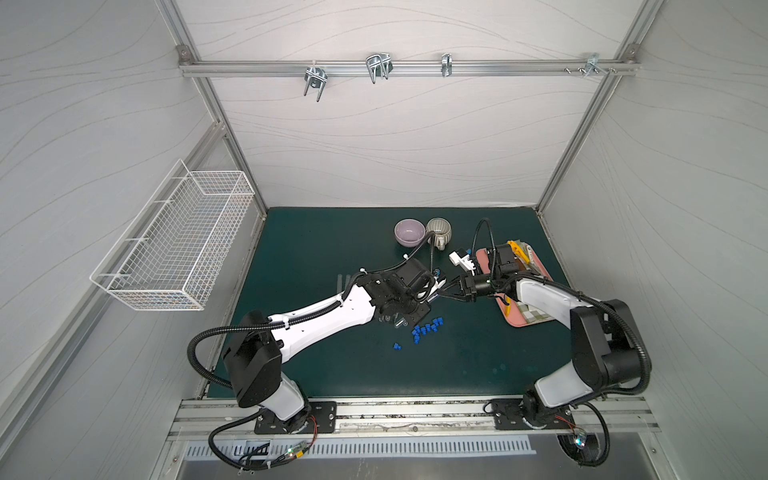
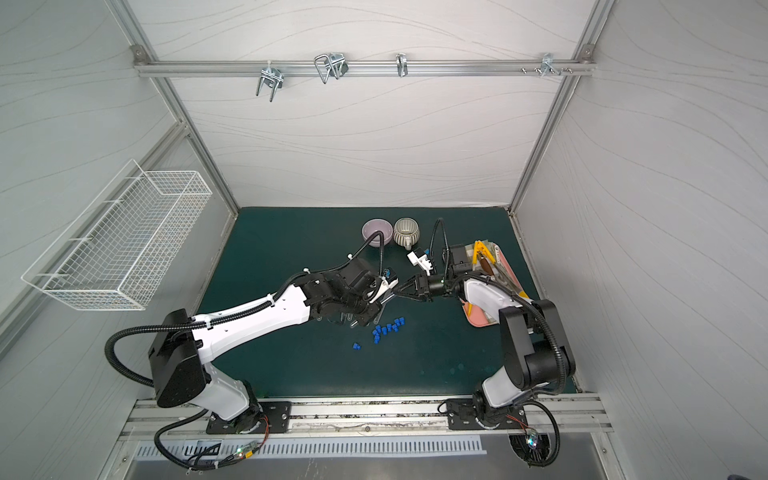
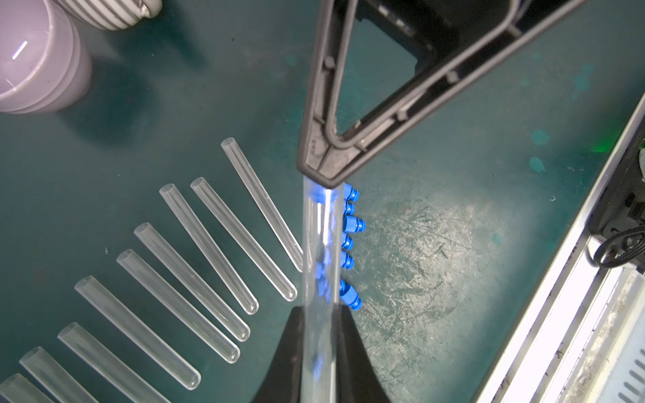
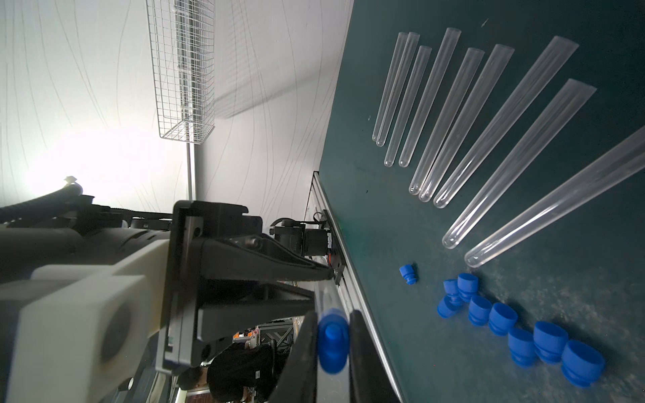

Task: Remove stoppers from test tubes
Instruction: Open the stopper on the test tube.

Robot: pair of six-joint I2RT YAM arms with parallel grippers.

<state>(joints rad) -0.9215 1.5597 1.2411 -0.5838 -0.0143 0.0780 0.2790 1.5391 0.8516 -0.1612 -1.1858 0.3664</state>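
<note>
Over the green mat (image 1: 316, 249), the left gripper (image 3: 321, 314) and the right gripper (image 4: 332, 314) meet tip to tip, seen in both top views. The left gripper's fingers (image 3: 349, 335) are clamped on the body of a clear test tube (image 3: 321, 244), which runs straight out from them toward the right gripper. The right gripper's fingers (image 4: 359, 349) are pinched on the blue stopper (image 4: 333, 343) at the tube's mouth; whether the plug has come free of the tube cannot be told. Directly below the held tube, between the two grippers, the loose stoppers (image 4: 502, 317) lie in a ragged row on the mat, with one lone stopper (image 4: 407, 274) a little apart, on the left gripper's side of the row. Nine empty test tubes (image 4: 453, 115) lie fanned out flat on the mat under the left gripper's wrist, open ends pointing away from the row of plugs. Beyond the left gripper stand a lilac bowl (image 1: 409, 232) and a striped mug (image 1: 438, 228), close together. A pink tray (image 1: 523, 320) holding yellow-handled tools (image 1: 517, 248) lies behind the right gripper, under its arm.
</note>
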